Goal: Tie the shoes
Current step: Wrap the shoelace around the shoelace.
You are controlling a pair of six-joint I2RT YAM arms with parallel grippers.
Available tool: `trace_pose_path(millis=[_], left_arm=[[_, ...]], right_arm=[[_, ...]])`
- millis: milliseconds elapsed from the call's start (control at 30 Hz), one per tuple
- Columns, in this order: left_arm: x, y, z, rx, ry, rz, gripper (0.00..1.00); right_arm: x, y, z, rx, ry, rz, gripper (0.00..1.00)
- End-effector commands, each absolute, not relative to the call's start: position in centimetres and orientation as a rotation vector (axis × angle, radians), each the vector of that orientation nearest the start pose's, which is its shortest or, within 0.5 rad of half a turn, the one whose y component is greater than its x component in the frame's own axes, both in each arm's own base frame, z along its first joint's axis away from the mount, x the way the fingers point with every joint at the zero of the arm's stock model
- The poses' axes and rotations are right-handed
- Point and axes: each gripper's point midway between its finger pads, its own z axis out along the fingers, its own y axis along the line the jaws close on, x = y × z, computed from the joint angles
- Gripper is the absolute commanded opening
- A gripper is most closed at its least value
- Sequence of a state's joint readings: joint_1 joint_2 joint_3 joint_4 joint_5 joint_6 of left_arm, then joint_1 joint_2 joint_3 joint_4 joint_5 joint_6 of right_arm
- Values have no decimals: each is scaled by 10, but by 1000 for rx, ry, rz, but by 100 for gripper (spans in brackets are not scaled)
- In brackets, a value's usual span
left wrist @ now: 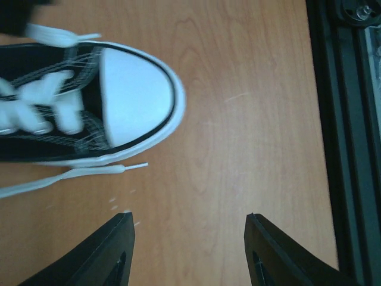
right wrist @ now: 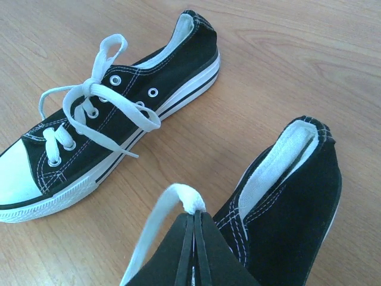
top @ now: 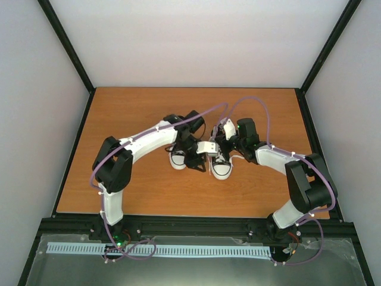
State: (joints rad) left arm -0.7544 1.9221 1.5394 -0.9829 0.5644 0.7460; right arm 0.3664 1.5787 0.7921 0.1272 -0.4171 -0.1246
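Observation:
Two black shoes with white toe caps stand side by side mid-table, the left shoe (top: 177, 158) and the right shoe (top: 222, 168). In the right wrist view the far shoe (right wrist: 172, 65) carries a tied bow (right wrist: 95, 89). The near shoe (right wrist: 297, 202) shows its heel and white lining. My right gripper (right wrist: 194, 217) is shut on a folded white lace (right wrist: 178, 199) beside that heel. My left gripper (left wrist: 187, 217) is open over bare wood with nothing between its fingers. One white toe cap (left wrist: 137, 101) and a loose lace end (left wrist: 77, 174) lie just beyond it. Both grippers (top: 196, 162) (top: 221, 143) hover at the shoes.
The shoes sit on an orange-brown wooden table (top: 137, 190). A black frame rail (left wrist: 345, 149) runs along its near edge, close to my left gripper. White walls close in the other three sides. Purple cables loop over both arms.

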Motion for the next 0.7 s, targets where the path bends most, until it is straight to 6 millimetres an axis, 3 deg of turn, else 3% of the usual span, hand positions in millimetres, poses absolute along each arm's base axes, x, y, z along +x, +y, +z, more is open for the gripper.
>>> trace_pose_path(millis=[0,133,233,467,667], left_arm=[[275,-330,159,1910,1869,-826,54],[334,-329,172,1767,1874,-725,44],[363,-343,163,1746,1831,-672,36],[380,-369,128,1734,1823,-785,28],[375,-378,114,1731,1846,-829,30]], right_arm=[[370,217,118,-762,2043,621,3],[367,218,119,-776,2035,634,3],[366,218,119,-779,2028,645,3],[367,219,122,-746,2027,666,3],[367,218,123,-751,2028,656,3]])
